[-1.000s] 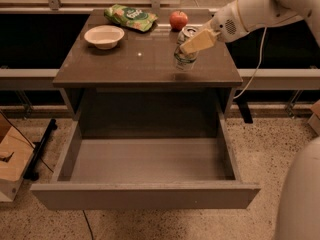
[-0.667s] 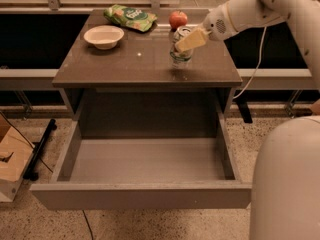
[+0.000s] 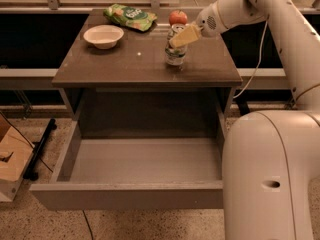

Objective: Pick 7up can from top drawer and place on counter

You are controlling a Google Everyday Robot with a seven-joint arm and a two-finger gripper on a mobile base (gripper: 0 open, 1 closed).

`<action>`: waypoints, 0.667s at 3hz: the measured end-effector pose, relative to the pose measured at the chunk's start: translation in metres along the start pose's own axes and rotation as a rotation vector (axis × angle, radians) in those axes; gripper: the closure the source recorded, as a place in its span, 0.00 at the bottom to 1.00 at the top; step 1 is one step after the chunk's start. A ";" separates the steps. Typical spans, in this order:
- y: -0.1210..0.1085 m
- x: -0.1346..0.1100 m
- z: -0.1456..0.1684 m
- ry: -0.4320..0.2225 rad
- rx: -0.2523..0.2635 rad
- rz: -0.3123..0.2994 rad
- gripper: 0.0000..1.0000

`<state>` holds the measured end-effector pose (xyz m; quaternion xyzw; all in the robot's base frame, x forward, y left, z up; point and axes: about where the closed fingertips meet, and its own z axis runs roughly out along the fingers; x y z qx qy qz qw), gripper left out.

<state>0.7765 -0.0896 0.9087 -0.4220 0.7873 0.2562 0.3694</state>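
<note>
The 7up can (image 3: pixel 175 54) stands upright on the dark brown counter (image 3: pixel 120 66), right of the middle and in front of a red apple. My gripper (image 3: pixel 183 35) reaches in from the right and is opening around the upper part of the can, its yellowish fingers (image 3: pixel 186 34) covering the can's top. The can's base looks level with the counter surface. The top drawer (image 3: pixel 125 196) is pulled fully open below the counter, and its grey floor (image 3: pixel 145 159) holds nothing.
A white bowl (image 3: pixel 103 35) sits at the counter's back left, a green chip bag (image 3: pixel 131 17) behind it, and a red apple (image 3: pixel 178 17) right behind the can. My white arm (image 3: pixel 270 179) fills the lower right. A cardboard box (image 3: pixel 10 164) is on the floor at left.
The gripper and can have moved slightly left and down, so the can now rests on the counter. My white arm now fills more of the lower right.
</note>
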 end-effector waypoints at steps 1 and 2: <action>0.001 0.001 0.004 0.004 -0.007 0.002 0.04; 0.002 0.001 0.006 0.005 -0.009 0.002 0.00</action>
